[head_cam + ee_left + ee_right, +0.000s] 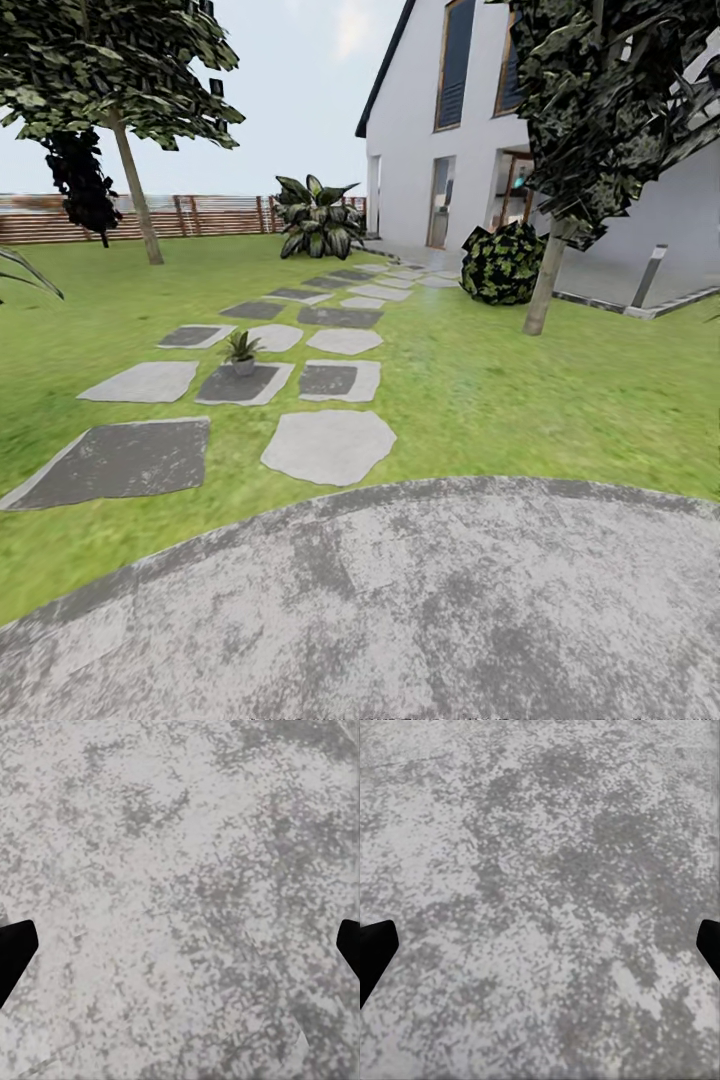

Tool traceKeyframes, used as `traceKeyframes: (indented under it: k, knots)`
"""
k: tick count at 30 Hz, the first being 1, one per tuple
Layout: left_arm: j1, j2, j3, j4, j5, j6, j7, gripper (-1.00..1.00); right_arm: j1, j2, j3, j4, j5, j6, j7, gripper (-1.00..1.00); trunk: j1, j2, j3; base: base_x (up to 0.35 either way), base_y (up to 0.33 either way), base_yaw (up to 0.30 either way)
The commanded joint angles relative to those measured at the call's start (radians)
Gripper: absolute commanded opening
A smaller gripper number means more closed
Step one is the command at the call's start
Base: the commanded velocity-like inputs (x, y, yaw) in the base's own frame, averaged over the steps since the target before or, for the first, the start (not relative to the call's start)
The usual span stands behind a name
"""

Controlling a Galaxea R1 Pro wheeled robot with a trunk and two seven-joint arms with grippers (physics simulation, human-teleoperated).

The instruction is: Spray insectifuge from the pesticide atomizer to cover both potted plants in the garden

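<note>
One potted plant, a small rosette of pointed green leaves in a pale pot, stands on a dark stepping stone in the lawn ahead and a little left. The pesticide atomizer is out of view. My left gripper is open, its black fingertips spread wide at both sides of the left wrist view over bare speckled grey paving. My right gripper is open too, its fingertips equally far apart above the same kind of paving, with nothing between them.
The round grey patio lies under me. Stepping stones lead across the lawn to a white house. A large striped spiky plant, a dark bush, trees, a grey bollard light and the slatted fence stand around.
</note>
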Motion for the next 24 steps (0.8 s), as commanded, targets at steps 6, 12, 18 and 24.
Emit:
traceKeyframes:
  k: [6,12,18,24]
  knots:
    - [-0.001,0.000,0.001,0.001,0.004,-0.003,-0.001,1.00,-0.001,0.000,-0.001,0.001,0.000,-0.003,-0.001,1.00,0.023,-0.043,-0.020,0.000,0.000,-0.011]
    - [-0.001,0.000,0.001,0.001,0.004,-0.003,-0.001,1.00,-0.001,0.000,-0.001,0.001,0.000,-0.003,-0.001,1.00,0.046,-0.085,-0.039,0.000,0.000,0.000]
    - [-0.001,0.000,0.001,0.001,0.004,-0.003,-0.001,1.00,-0.001,0.000,-0.001,0.001,0.000,-0.003,-0.001,1.00,0.069,-0.127,-0.058,0.000,0.000,0.000]
    - [-0.001,0.000,0.001,0.001,0.004,-0.003,-0.001,1.00,-0.001,0.000,-0.001,0.001,0.001,-0.003,-0.001,1.00,0.092,-0.169,-0.077,0.000,0.000,0.000]
